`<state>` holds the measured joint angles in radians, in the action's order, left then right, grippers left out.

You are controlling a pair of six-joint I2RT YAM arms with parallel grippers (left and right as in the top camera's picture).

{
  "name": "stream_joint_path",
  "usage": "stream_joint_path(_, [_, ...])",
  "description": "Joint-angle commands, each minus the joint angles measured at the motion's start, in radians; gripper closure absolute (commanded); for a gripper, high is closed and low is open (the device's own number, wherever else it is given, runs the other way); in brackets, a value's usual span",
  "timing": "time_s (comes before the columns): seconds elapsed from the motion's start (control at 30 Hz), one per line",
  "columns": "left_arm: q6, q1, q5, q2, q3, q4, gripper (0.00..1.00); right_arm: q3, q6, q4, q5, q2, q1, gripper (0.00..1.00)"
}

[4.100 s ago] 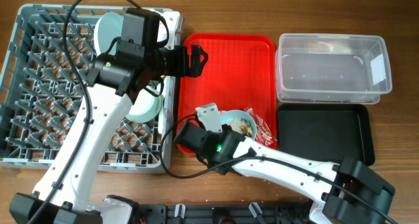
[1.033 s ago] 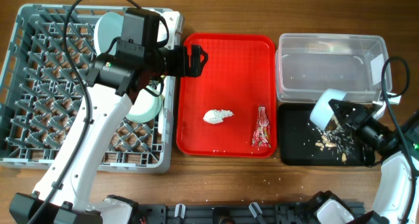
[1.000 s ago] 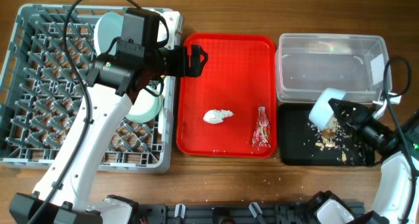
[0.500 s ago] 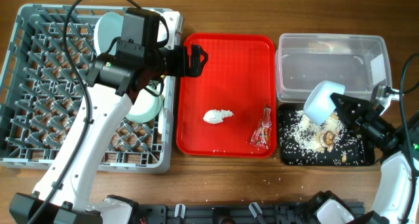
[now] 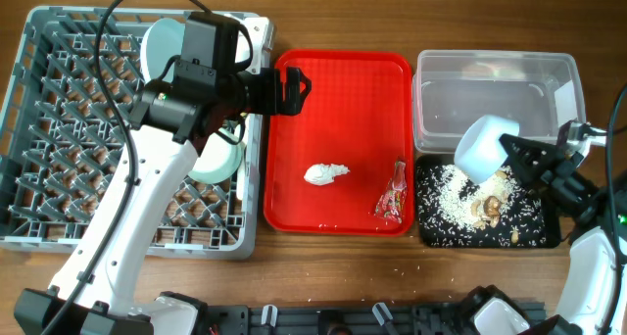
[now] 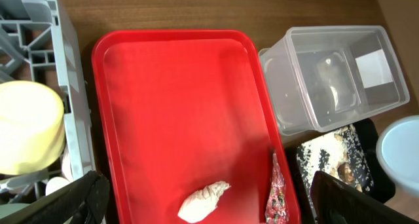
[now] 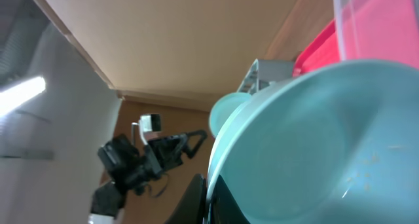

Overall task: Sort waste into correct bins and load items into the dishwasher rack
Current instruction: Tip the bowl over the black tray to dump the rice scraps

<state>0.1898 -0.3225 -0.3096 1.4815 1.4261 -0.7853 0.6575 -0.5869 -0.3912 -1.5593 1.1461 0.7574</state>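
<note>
The table [image 5: 343, 26] is wood-grain, the red tray [image 5: 333, 110] glossy plastic, the tub [image 5: 495, 56] clear plastic, the wrapper [image 5: 394, 190] shiny.

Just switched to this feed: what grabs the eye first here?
The right hand holds a pale blue round bowl tipped over the shallow black rectangular tray at the right, strewn with white-brown food crumbs. On the central red serving tray lie a crumpled white tissue and a shiny red snack wrapper.

rack [image 5: 59, 129] left | serving tray [image 5: 338, 100] centre, just beside rack | tub [image 5: 490, 100] right, far side | shallow tray [image 5: 531, 233] directly in front of tub | tissue [image 5: 325, 173] and wrapper [image 5: 393, 193] on serving tray, wrapper nearer right edge | crumbs [image 5: 446, 193] in shallow tray | bowl [image 5: 483, 149] tilted over it
</note>
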Motion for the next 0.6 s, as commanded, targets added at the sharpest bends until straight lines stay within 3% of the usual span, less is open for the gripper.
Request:
stream_joint_path(0.0, [0.009, -0.001, -0.011, 0.000, 0.001, 0.002, 0.00, 0.001, -0.016, 0.029, -0.004, -0.006, 0.003, 0.96])
stream_joint_path(0.03, [0.009, -0.001, -0.011, 0.000, 0.001, 0.002, 0.00, 0.002, -0.057, -0.006, -0.059, -0.006, 0.003, 0.96])
stream_joint_path(0.23, [0.009, -0.001, -0.011, 0.000, 0.001, 0.002, 0.00, 0.001, 0.002, 0.007, -0.007, -0.006, 0.002, 0.96])
stream_joint_path(0.3, [0.009, -0.001, -0.011, 0.000, 0.001, 0.002, 0.00, 0.001, -0.061, -0.087, -0.063, -0.010, 0.001, 0.96])
stream_joint_path(0.37, [0.009, -0.001, -0.011, 0.000, 0.001, 0.002, 0.00, 0.001, 0.060, 0.000, 0.095, -0.009, 0.001, 0.96])
stream_joint_path(0.43, [0.009, -0.001, -0.011, 0.000, 0.001, 0.002, 0.00, 0.001, -0.007, -0.136, 0.078, -0.010, 0.001, 0.96])
stream_joint_path(0.5, [0.009, -0.001, -0.011, 0.000, 0.001, 0.002, 0.00, 0.001, 0.036, -0.095, 0.126, -0.009, 0.001, 0.96])
stream_joint_path(0.57, [0.009, -0.001, -0.011, 0.000, 0.001, 0.002, 0.00, 0.001, 0.022, -0.146, 0.032, -0.010, 0.000, 0.96])
